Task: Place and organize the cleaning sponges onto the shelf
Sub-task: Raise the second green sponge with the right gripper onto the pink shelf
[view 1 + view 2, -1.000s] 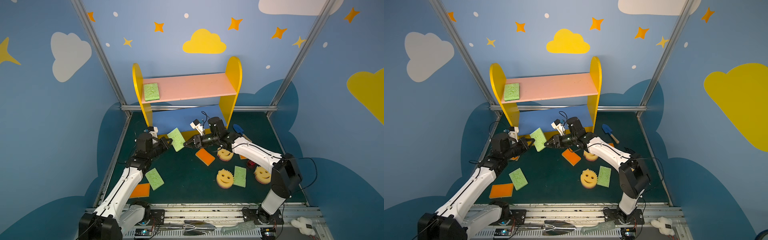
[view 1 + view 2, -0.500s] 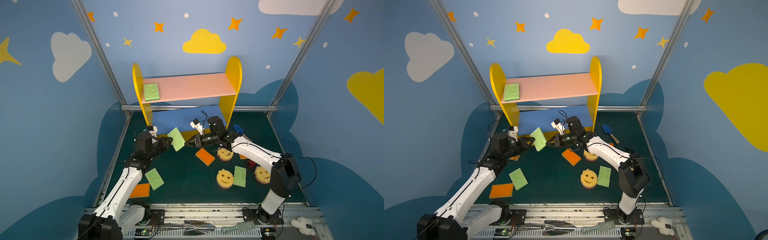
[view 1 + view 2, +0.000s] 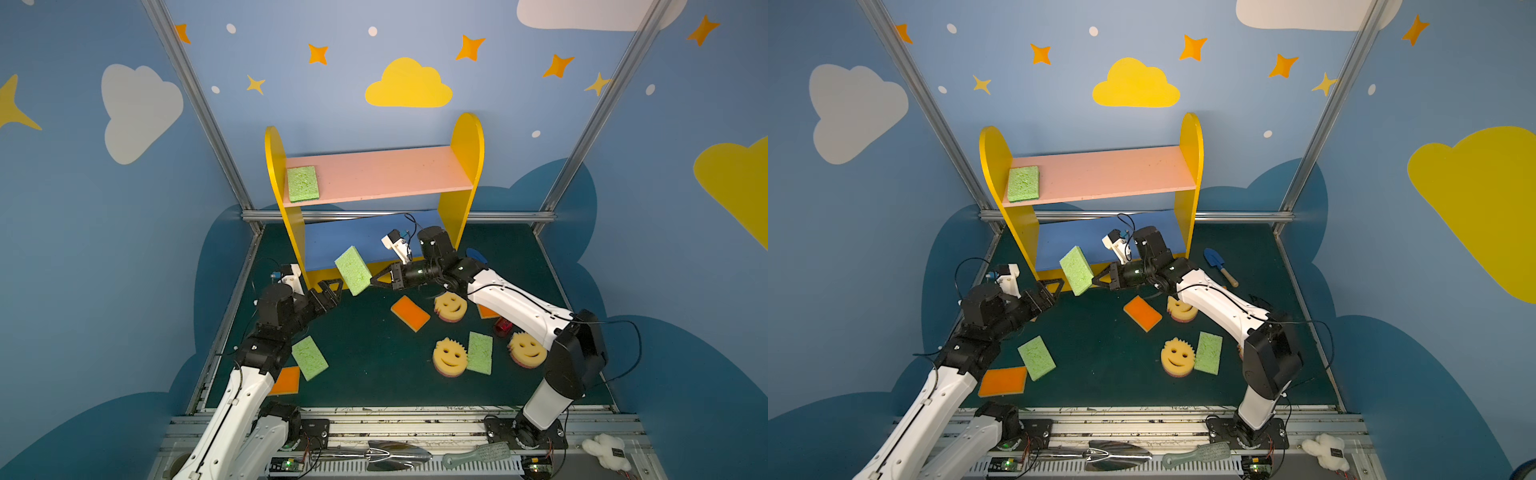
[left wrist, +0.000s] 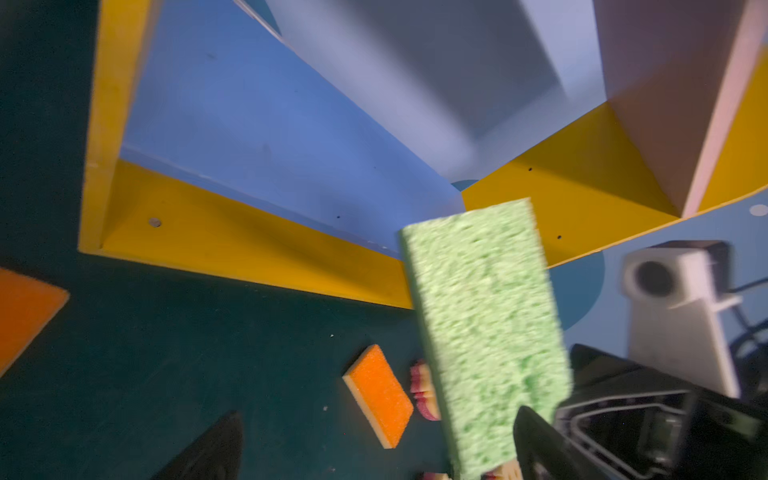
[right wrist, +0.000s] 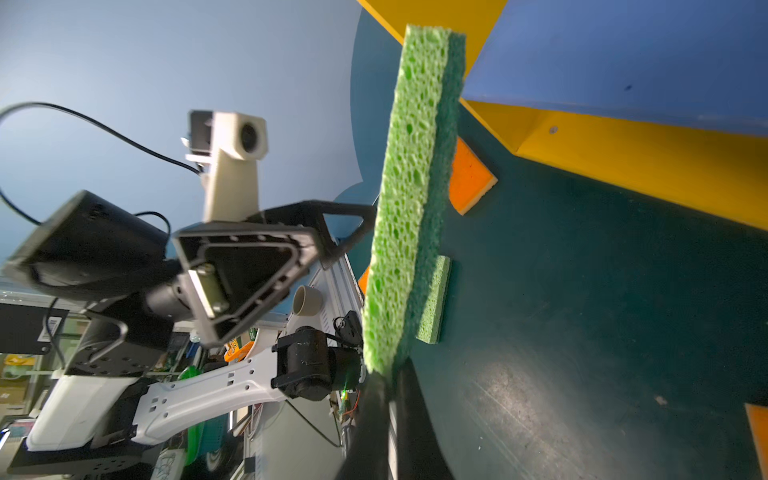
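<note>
Right gripper clamps the raised sponge; left gripper stands spread beside it. A top view shows the shovel whole.

The left gripper is opening wide and letting go of the light-green sponge; its jaws are now standing apart, just beside the sponge's near edge. The right gripper is closing on the opposite edge and is now carrying the sponge alone.
</note>
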